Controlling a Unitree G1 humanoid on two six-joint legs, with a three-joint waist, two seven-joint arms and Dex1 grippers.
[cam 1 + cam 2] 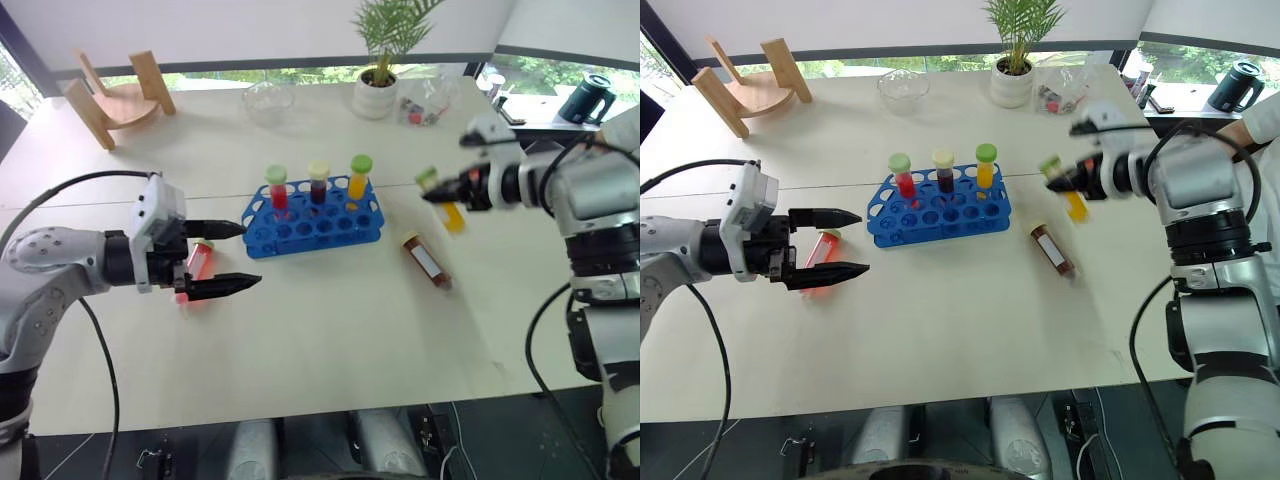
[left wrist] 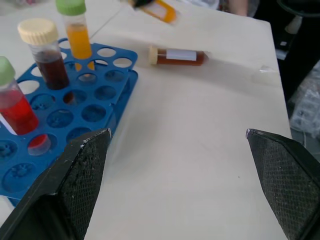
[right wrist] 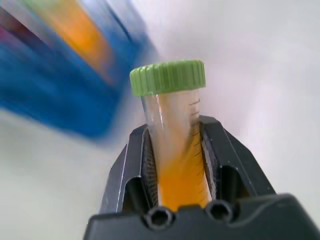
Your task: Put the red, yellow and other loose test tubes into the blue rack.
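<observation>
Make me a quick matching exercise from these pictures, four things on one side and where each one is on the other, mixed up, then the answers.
Things:
1. yellow tube with green cap
2. brown tube with cream cap
3. loose red tube
4. left gripper

Places or states:
A. lying on the table right of the blue rack
B. open, beside the rack
C. clamped in the right gripper
D. lying between open fingers

Pairs: 1-C, 2-A, 3-D, 4-B

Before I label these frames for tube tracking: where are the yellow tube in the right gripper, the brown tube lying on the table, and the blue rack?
yellow tube point(image 3: 177, 165), right wrist view, on its orange-filled body between the fingers.
brown tube point(image 1: 1051, 249), right eye view, on its white label.
blue rack point(image 1: 300, 232), left eye view, on its holed top.
</observation>
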